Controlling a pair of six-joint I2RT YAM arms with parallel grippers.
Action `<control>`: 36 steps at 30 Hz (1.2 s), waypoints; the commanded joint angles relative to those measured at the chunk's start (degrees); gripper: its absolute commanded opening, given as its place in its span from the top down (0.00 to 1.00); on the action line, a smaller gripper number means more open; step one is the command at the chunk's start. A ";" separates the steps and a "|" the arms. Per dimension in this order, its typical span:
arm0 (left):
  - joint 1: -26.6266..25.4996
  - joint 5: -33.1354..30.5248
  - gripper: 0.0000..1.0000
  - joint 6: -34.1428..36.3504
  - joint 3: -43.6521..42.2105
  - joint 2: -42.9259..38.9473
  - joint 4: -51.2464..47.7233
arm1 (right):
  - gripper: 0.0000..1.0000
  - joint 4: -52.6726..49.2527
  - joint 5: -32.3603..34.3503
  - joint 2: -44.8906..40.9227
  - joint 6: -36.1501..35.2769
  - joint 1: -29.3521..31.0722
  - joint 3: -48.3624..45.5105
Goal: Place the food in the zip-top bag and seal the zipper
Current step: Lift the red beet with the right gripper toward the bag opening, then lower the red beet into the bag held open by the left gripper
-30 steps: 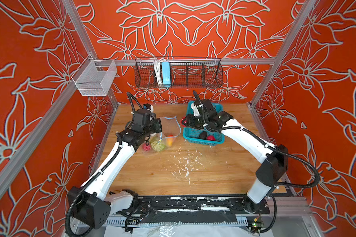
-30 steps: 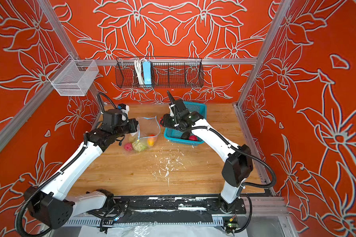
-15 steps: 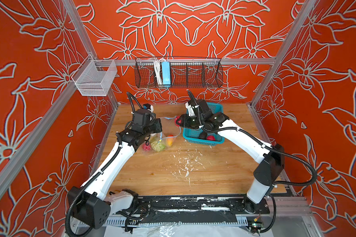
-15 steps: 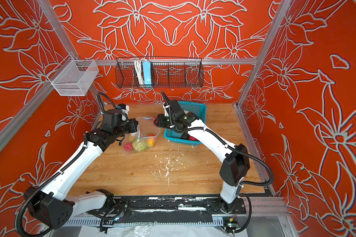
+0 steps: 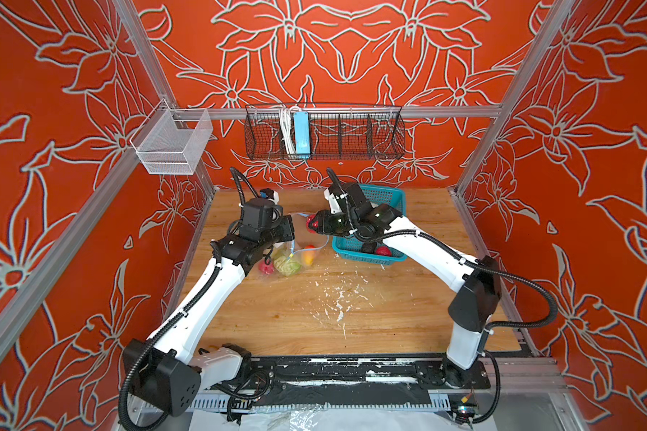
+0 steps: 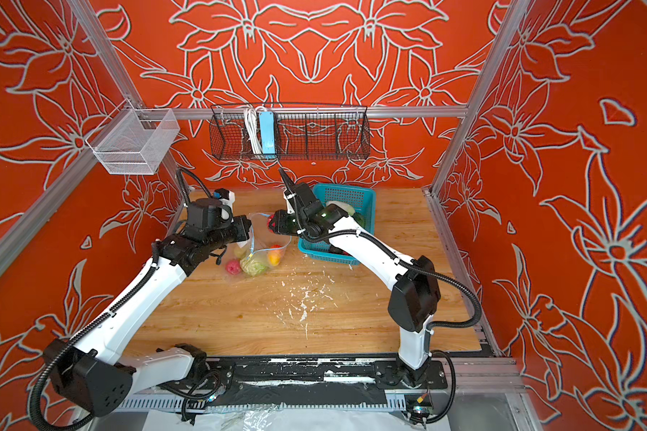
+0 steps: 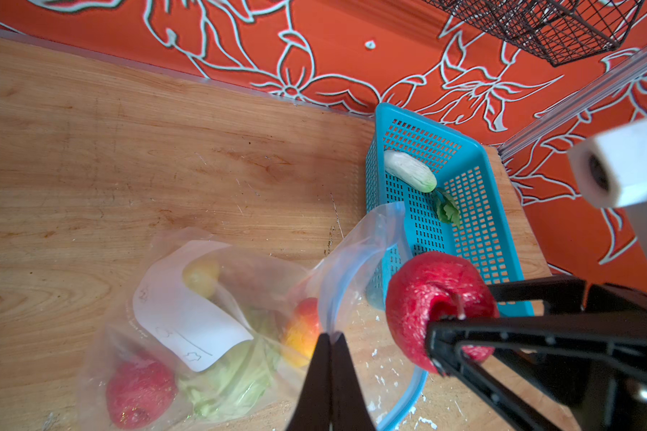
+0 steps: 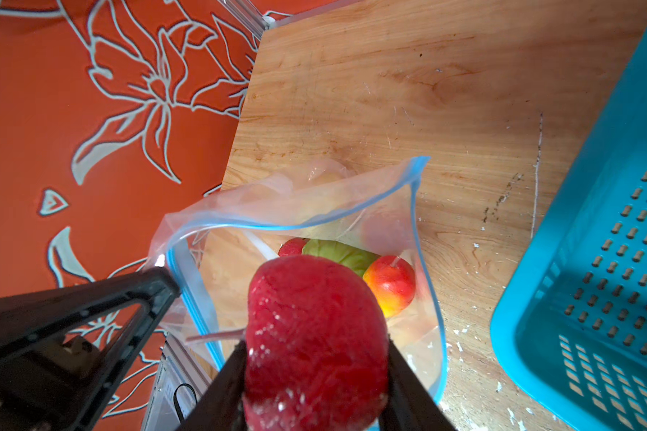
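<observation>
In both top views the zip-top bag (image 5: 302,244) lies on the table (image 5: 314,317) just beside the teal basket (image 5: 389,194). Its long axis runs from the filled bottom at the front to the raised mouth toward the back wall. The right gripper (image 5: 312,223) clamps 1 red fruit (image 6: 271,222) over that mouth. The table's front half is open wood.

In the left wrist view the left gripper (image 7: 330,337) is clenched on the mouth's rim. A cabbage (image 7: 232,377) sits inside the bag, and 1 white radish (image 7: 409,171) lies crosswise in the basket.

In the right wrist view the zipper (image 8: 277,225) gapes in a wide loop facing the fruit, with a strip of wood between bag and basket.
</observation>
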 commanded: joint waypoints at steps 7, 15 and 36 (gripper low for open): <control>0.28 0.39 1.00 -0.22 -0.47 -0.61 0.14 | 0.61 -1.71 0.40 2.93 -0.66 1.58 3.57; 0.28 0.39 1.00 -0.22 -0.47 -0.62 0.05 | 0.48 -1.62 0.07 3.89 -0.37 1.73 3.83; 0.28 0.31 1.00 -0.17 -0.47 -0.96 0.05 | 0.02 -6.50 2.64 2.41 -1.32 1.76 7.28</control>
